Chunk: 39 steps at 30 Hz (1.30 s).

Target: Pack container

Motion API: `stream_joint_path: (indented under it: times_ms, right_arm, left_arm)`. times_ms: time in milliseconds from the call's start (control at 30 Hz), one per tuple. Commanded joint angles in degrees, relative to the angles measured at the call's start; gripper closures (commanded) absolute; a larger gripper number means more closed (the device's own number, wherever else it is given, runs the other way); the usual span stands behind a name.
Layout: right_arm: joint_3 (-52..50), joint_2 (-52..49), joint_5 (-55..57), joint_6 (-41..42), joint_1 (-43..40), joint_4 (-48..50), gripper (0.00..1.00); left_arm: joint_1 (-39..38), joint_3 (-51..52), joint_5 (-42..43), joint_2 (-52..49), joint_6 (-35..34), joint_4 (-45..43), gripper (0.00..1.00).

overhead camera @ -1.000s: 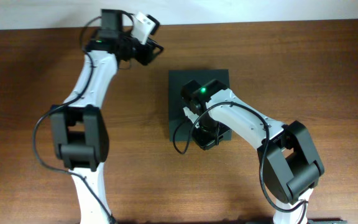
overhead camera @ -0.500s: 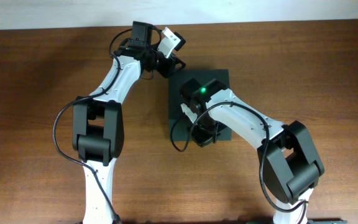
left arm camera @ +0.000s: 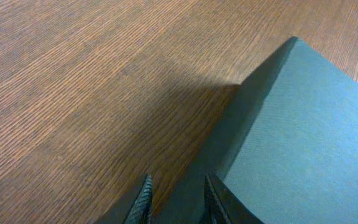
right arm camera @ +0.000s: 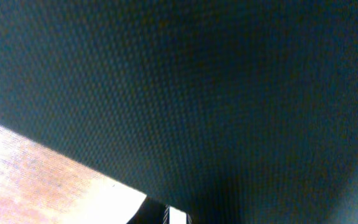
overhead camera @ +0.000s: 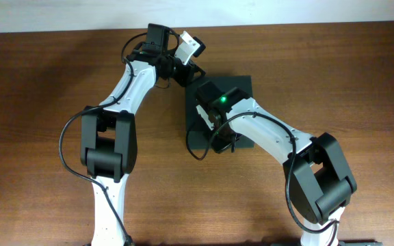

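Overhead: container [overhead camera: 242,87] mid-bench [overhead camera: 334,61], lid down. Left gripper [overhead camera: 189,70] at its 11 o'clock corner. Right gripper [overhead camera: 217,143] near 7 o'clock edge, clenched, nothing visibly held.
Left wrist: gripper slightly parted, empty, beside container wall.
Right wrist: mostly matte lid.
Prob. light, stiff, grippy; lid may swing, so pinch an edge.

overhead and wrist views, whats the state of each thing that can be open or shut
dark green matte rectangular container: lid looks shut, top flat
left gripper: jaws slightly apart, empty, at the container's side wall
right gripper: shut, close over the container's top, contact unclear
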<state>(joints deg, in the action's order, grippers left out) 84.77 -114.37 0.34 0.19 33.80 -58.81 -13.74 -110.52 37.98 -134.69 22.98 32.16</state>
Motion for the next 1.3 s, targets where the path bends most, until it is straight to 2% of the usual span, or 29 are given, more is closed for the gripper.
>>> stream_joint_path:
  times_ms: [0, 433, 933, 1133, 1167, 1267]
  right_arm:
    - [0.0, 0.6, 6.3, 0.8, -0.6, 3.6, 0.91]
    - [0.0, 0.5, 15.2, 3.4, -0.6, 12.7, 0.91]
    - [0.0, 0.5, 15.6, 3.3, -0.5, 19.7, 0.91]
    - [0.0, 0.5, 15.5, 3.3, -0.6, 17.5, 0.91]
    - [0.0, 0.5, 15.3, 3.3, -0.6, 16.9, 0.91]
    - [1.4, 0.9, 13.1, 3.3, -0.4, 12.2, 0.91]
  left_arm:
    - [-0.5, -0.2, 1.3, -0.5, 0.7, 2.5, 0.70]
    - [-0.5, -0.2, 1.3, -0.5, 0.7, 3.5, 0.70]
    - [-1.2, -0.2, 1.3, -0.5, 1.1, 3.9, 0.71]
    - [-1.1, -0.2, 1.2, -0.5, 1.2, 3.9, 0.71]
    - [-0.9, -0.2, 1.2, -0.5, 1.1, 3.9, 0.70]
    - [0.0, -0.2, 1.3, -0.5, -1.8, 4.0, 0.59]
